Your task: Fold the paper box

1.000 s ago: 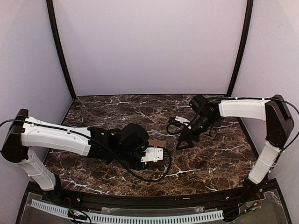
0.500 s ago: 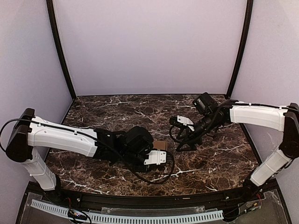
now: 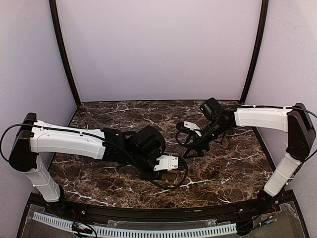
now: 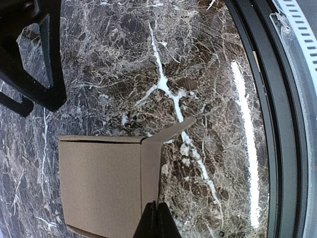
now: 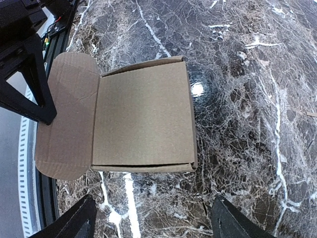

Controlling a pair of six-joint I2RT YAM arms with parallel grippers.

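Observation:
The paper box [image 5: 141, 121] is plain brown cardboard lying flat on the marble, with a rounded flap [image 5: 64, 119] spread out to one side. In the left wrist view the paper box [image 4: 101, 191] has a narrow side flap [image 4: 151, 171] running into my left gripper [image 4: 157, 220], which is shut on that flap's edge. From above, only a brown sliver of the box [image 3: 169, 175] shows under the left wrist. My right gripper [image 5: 153, 228] hovers just short of the box's near edge, open, with nothing between its fingers [image 5: 74, 223]. In the top view the right gripper [image 3: 190, 150] is up and to the right of the box.
The black rail [image 4: 277, 124] of the table's near edge runs close to the box, with a white perforated strip [image 4: 302, 29] beyond it. One dark finger of the right gripper [image 4: 47, 69] stands near the box's far corner. Lavender walls enclose the marble table [image 3: 124, 116].
My left gripper has moved toward the near edge and to the right, taking the box with it. The right gripper swung slightly and stays open.

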